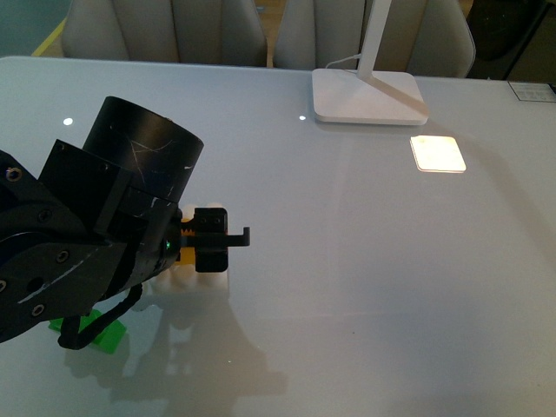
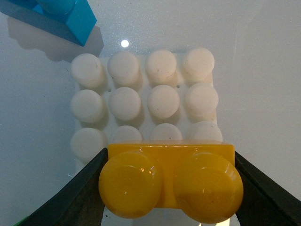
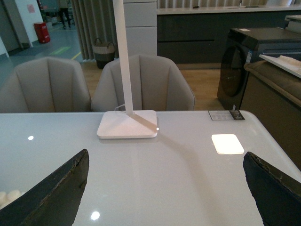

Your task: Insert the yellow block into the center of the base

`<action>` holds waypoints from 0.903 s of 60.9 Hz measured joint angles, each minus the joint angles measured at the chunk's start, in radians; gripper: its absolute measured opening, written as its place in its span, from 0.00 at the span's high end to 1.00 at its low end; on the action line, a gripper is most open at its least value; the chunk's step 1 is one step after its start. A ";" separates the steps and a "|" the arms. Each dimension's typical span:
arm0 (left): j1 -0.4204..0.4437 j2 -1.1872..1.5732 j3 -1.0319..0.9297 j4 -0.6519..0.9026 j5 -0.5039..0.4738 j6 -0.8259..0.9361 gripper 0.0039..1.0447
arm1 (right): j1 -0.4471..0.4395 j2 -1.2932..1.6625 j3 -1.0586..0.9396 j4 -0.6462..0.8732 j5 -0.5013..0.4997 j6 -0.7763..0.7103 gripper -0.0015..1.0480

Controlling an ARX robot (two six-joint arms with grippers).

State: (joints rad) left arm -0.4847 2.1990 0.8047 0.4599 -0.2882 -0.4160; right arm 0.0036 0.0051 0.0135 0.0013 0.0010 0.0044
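Yellow block point(image 2: 170, 183) in hand point(image 2: 170, 160) (above base point(image 2: 162, 101))

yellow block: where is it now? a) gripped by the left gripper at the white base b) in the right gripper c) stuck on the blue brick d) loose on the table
A: the left wrist view shows the yellow block pinched in the left gripper, at the near edge of the base.

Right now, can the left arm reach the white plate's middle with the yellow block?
Probably yes: the left gripper holds the yellow block over the white plate near one edge; the middle studs are bare, the blue brick lies off it.
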 joint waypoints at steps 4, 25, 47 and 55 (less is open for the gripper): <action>0.000 0.007 0.009 0.000 -0.004 0.006 0.40 | 0.000 0.000 0.000 0.000 0.000 0.000 0.08; 0.009 0.037 0.021 0.015 -0.013 0.043 0.40 | 0.000 0.000 0.000 0.000 0.000 0.000 0.08; 0.010 0.047 0.021 0.019 -0.021 0.048 0.40 | 0.000 0.000 0.000 0.000 0.000 0.000 0.08; 0.007 0.058 0.023 0.029 -0.026 0.048 0.40 | 0.000 0.000 0.000 0.000 0.000 0.000 0.08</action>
State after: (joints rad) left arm -0.4774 2.2574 0.8272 0.4885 -0.3145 -0.3676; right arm 0.0036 0.0051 0.0135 0.0013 0.0010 0.0044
